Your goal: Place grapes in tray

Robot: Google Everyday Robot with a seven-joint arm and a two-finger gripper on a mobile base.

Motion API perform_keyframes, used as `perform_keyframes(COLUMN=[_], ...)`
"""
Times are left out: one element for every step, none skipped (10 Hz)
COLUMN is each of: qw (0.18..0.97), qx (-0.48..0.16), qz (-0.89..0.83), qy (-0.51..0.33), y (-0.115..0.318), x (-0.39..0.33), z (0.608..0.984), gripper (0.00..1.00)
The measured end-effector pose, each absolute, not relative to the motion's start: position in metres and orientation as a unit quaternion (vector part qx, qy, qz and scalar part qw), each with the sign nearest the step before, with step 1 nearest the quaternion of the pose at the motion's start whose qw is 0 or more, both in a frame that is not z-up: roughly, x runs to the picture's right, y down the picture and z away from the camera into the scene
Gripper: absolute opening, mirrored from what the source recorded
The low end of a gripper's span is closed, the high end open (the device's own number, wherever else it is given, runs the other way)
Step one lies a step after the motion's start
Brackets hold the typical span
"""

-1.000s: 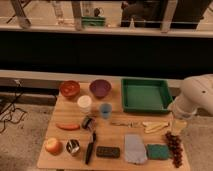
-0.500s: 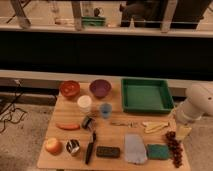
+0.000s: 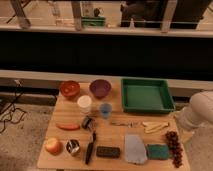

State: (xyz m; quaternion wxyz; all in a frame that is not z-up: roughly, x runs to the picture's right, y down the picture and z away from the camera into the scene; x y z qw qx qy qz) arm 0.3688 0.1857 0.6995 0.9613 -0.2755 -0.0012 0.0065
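The grapes (image 3: 174, 148), a long dark red-purple bunch, lie at the front right corner of the wooden table, right of the green sponge (image 3: 158, 151). The green tray (image 3: 125, 95) stands empty at the back right of the table. My white arm (image 3: 201, 109) comes in from the right edge of the view. My gripper (image 3: 182, 126) hangs at its lower end, just off the table's right edge, above and slightly right of the grapes and in front of the tray's right corner. It holds nothing that I can see.
An orange bowl (image 3: 69, 89), a purple bowl (image 3: 100, 88), a white cup (image 3: 84, 103) and a blue cup (image 3: 105, 110) stand at the back left. A carrot (image 3: 67, 126), an apple (image 3: 52, 146), a black tool (image 3: 90, 147), a grey cloth (image 3: 134, 148) and a pale banana (image 3: 155, 126) lie in front.
My arm has drifted to the right and a little lower, towards the table's right edge. The grapes and the tray have not moved.
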Motion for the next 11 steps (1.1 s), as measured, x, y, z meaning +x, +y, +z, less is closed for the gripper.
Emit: perform_keyframes(qw=[0.961, 0.961, 0.961, 0.961, 0.960, 0.959, 0.958, 0.956, 0.955, 0.953, 0.953], qx=[-0.275, -0.275, -0.276, -0.277, -0.279, -0.283, -0.288, -0.292, -0.297, -0.302, -0.302], qz=[0.005, 0.000, -0.003, -0.006, -0.006, -0.005, -0.001, 0.004, 0.012, 0.024, 0.025], qy=[0.000, 0.004, 0.006, 0.009, 0.010, 0.012, 0.014, 0.013, 0.013, 0.016, 0.016], y=[0.189, 0.192, 0.195, 0.197, 0.198, 0.201, 0.205, 0.207, 0.210, 0.212, 0.212], x=[0.371, 0.376, 0.377, 0.380, 0.380, 0.384, 0.387, 0.387, 0.388, 0.388, 0.387], z=[0.700, 0.700, 0.701, 0.703, 0.704, 0.705, 0.704, 0.704, 0.704, 0.702, 0.703], gripper=[0.80, 0.80, 0.80, 0.80, 0.80, 0.80, 0.80, 0.80, 0.80, 0.80, 0.80])
